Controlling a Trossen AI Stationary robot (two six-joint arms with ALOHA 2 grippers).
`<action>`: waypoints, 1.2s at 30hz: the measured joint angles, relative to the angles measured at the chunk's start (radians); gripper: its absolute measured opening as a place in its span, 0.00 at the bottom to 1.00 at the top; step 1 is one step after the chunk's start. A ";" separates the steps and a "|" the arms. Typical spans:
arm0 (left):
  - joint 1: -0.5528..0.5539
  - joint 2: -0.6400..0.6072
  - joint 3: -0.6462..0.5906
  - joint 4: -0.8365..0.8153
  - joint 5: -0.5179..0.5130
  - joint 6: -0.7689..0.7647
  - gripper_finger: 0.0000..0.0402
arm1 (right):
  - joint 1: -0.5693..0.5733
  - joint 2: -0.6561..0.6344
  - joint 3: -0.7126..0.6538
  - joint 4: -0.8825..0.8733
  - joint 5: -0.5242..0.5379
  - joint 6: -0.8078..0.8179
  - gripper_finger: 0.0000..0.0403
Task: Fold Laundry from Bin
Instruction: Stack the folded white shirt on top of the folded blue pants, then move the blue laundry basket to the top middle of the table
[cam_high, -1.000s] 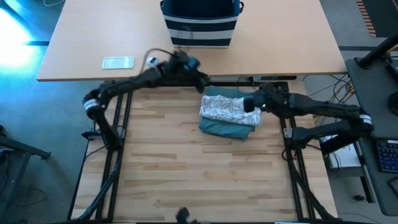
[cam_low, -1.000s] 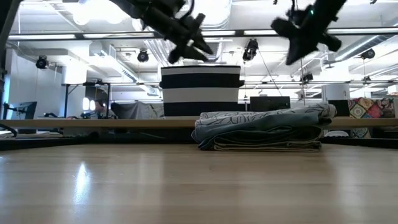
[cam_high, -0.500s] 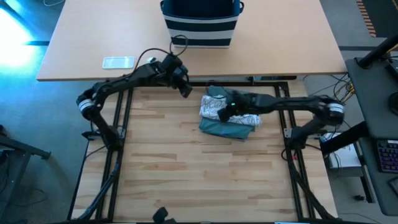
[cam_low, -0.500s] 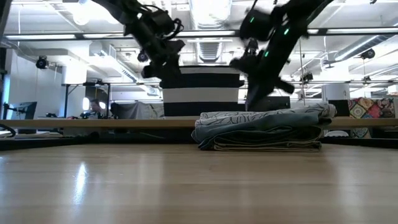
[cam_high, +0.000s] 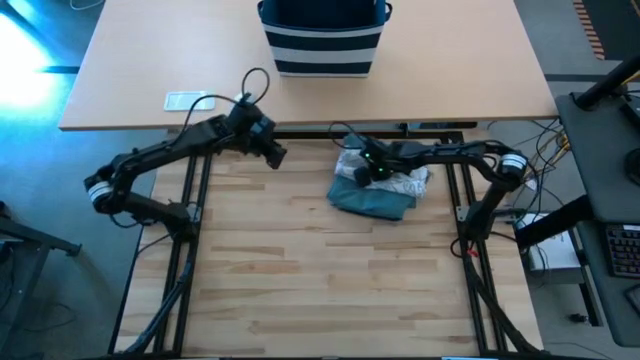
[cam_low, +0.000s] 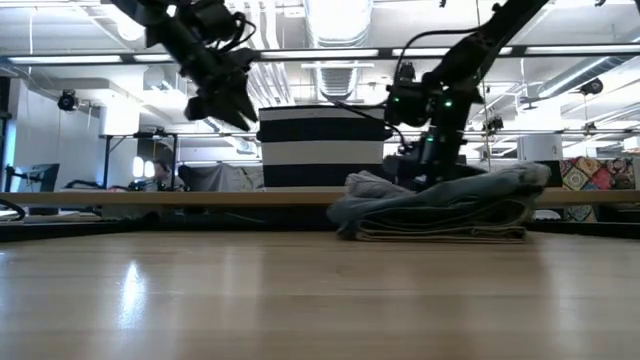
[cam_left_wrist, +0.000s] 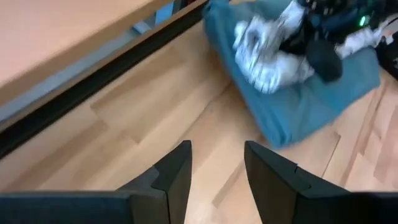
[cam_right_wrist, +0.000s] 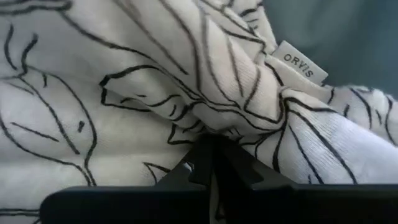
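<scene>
We see the right claw (cam_high: 372, 170) pinched together on the grey-white patterned garment (cam_high: 405, 180) atop the teal-green one (cam_high: 375, 198) on the bench (cam_high: 300, 280) (far right). The left claw (cam_high: 272, 152), fingers apart, hangs empty, left of the pile. The bin (cam_high: 322, 40) stands beyond.

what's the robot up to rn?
Laundry folding. The right tool is shut and pressed into the white leaf-print garment on top of the teal one, at the far side of the work table. The left tool hangs empty and part open beside the stack. The striped bin sits on the table behind.
</scene>
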 joint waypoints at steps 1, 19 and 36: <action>0.000 -0.018 -0.022 0.003 0.000 -0.002 0.33 | -0.011 -0.016 -0.009 -0.024 0.004 -0.011 0.03; 0.163 0.080 0.351 0.041 -0.016 -0.026 0.37 | -0.012 -0.395 0.229 -0.478 0.052 -0.078 0.13; 0.411 0.703 1.262 -0.212 -0.097 -0.051 0.66 | -0.011 -0.364 0.377 -0.476 0.151 -0.109 0.64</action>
